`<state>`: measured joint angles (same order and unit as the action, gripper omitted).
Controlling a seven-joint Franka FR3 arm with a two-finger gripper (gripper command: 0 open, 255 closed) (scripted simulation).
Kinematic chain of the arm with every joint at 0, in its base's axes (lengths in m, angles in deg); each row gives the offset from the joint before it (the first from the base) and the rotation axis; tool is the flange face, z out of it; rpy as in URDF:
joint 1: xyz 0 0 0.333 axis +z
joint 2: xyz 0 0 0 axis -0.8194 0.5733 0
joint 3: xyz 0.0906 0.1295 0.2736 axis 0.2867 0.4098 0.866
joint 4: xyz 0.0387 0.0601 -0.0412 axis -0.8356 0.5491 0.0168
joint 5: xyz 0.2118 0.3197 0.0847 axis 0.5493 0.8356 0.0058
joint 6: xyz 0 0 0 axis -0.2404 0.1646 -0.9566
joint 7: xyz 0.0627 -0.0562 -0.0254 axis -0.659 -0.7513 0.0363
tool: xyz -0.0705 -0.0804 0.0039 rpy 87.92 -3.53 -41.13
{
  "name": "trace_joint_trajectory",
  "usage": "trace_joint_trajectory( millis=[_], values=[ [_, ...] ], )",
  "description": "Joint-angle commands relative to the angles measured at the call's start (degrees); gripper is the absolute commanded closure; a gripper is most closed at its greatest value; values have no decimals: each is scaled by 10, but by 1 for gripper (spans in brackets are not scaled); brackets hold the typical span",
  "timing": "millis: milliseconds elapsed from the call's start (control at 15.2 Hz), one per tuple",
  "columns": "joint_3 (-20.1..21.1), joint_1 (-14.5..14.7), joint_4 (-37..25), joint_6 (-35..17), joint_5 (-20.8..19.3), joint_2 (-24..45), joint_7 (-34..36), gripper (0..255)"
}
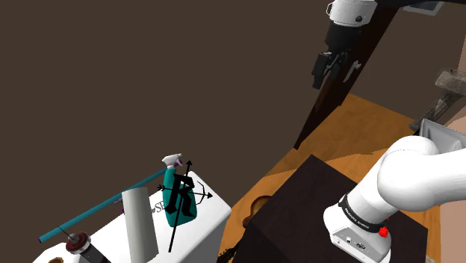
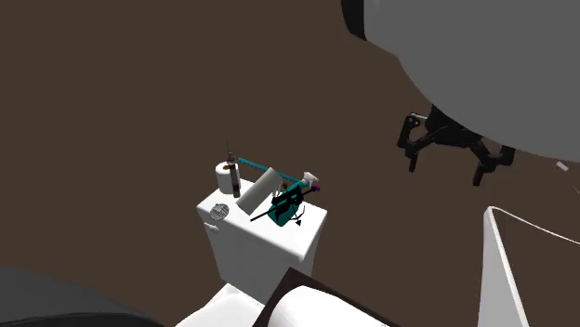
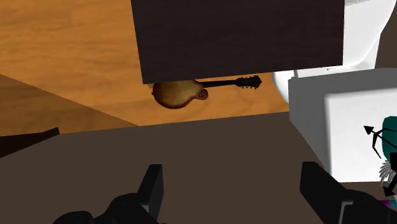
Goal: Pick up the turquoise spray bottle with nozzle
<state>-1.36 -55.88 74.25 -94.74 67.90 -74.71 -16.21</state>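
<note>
We have hardly begun: the gripper [image 1: 328,75] hangs well apart from the turquoise spray bottle [image 1: 178,198] on the white tank [image 1: 213,220], fingers [image 3: 151,186] spread and empty — approach, grasp, lift remain

Landmark: white tank [image 2: 265,243], a boxy fixture with a flat top, standing against the wall.
Wall [image 1: 149,75]: plain dull brown, rising behind the tank.
Floor [image 3: 63,51]: orange-brown wood beside the tank, with a shaded band across it.
Stringed instrument [image 3: 178,93]: small, brown-bodied and dark-necked, lying flat on the floor near the tank's foot.
Dark panel [image 1: 336,104]: tall, dark brown and upright, well apart from the tank.
Light: dim and even.
</note>
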Motion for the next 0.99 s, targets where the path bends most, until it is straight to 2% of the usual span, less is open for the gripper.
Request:
trace_joint_trajectory(
  millis=[0,462,924],
  values=[
    [0,0,0,0,0,0,0,0],
    [75,19,101,-124,57,-18,114,0],
    [164,35,158,-268,103,25,231,0]
  ],
)
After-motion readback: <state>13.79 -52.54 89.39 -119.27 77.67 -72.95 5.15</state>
